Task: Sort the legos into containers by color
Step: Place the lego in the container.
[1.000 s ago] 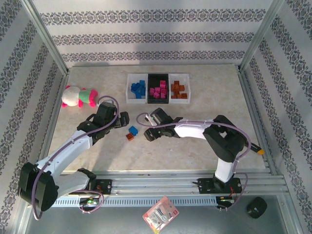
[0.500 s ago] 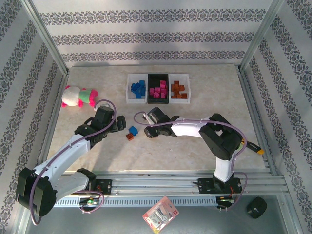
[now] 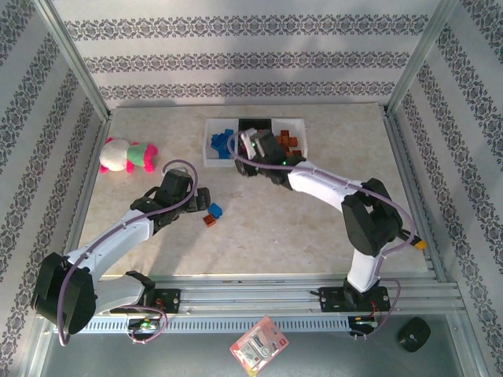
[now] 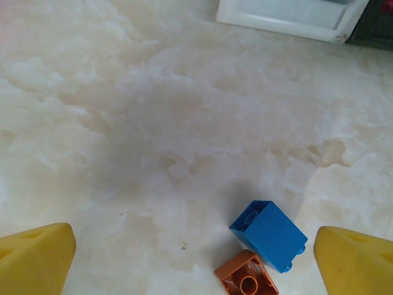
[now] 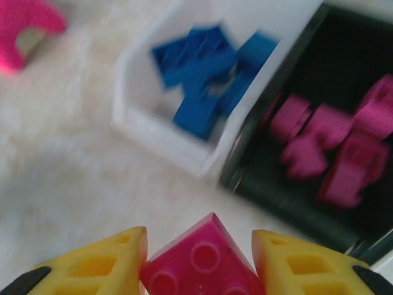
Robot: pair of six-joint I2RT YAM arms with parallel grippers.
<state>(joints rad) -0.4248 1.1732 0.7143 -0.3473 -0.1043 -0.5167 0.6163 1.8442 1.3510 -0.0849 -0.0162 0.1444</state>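
Overhead view first: your three shallow rectangular trays sit side by side at the middle of the marbled table's point(image 3: 275, 236) far edge. That's a white plastic tray point(image 3: 220, 164) with blue bricks point(image 3: 222, 141) in it, then a black tray point(image 3: 255, 123), then a second white tray point(image 3: 304, 149) with orange-brown bricks point(image 3: 289, 141). Your right gripper point(image 3: 253, 148) hangs over the black tray's near end and hides most of it. Your left gripper point(image 3: 200, 195) sits low near the table's centre, with a loose blue plastic brick point(image 3: 214, 210) and a loose orange-brown brick point(image 3: 209, 221) just beside its tips. A pink-white-green plush toy point(image 3: 126, 155) lies by the left edge.

Left wrist cam: your yellow fingers point(image 4: 34, 258) are spread wide with the two loose bricks between them. The loose blue brick is nearer the right-hand finger, and the orange-brown one is right up against it.

Right wrist cam, pretty blurry: your yellow pads point(image 5: 104, 258) are pinching a magenta pink studded brick point(image 5: 206, 258), studs up. It's above the table, just short of where the blue-filled tray meets the black one. A pile of magenta bricks point(image 5: 325, 147) lies in the black tray.
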